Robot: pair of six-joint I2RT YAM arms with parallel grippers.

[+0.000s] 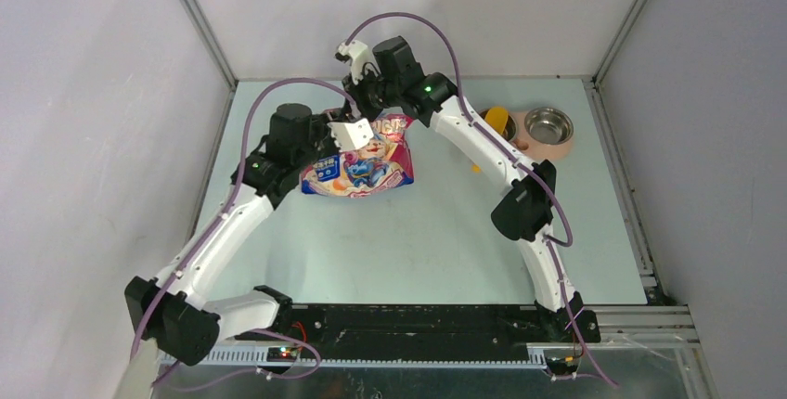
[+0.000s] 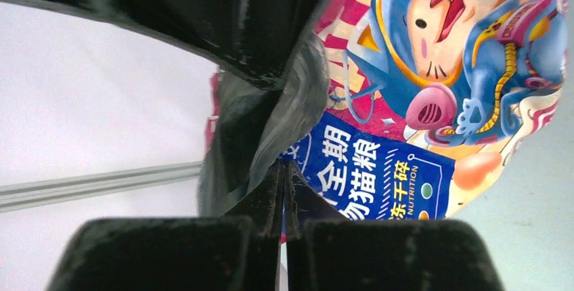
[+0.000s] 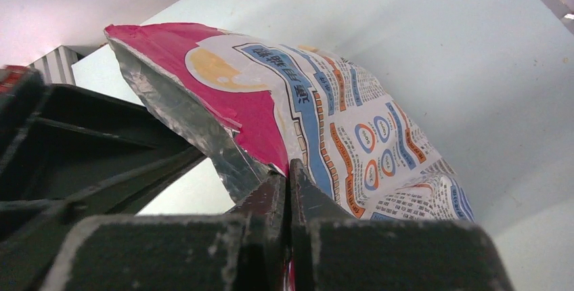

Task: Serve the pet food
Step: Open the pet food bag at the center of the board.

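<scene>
Top view: bag point(image 1: 367, 169) is gripped at its far edge by L gripper point(image 1: 347, 132) and R gripper point(image 1: 358, 102), close together. Steel bowl point(image 1: 548, 124) and yellow scoop point(image 1: 496, 121) are seen side by side, to the right.

L wrist: L gripper point(image 2: 284, 169) is pinched shut on bag point(image 2: 433, 101) edge.

R wrist: R gripper point(image 3: 290, 172) is clamped on foil rim of bag point(image 3: 352, 135).

Pet food bag is visible, held by both grippers. Pet food itself is not visible; its location cannot be determined.

1 overhead view, 2 close wrist views, common bag point(image 1: 357, 169)
</scene>
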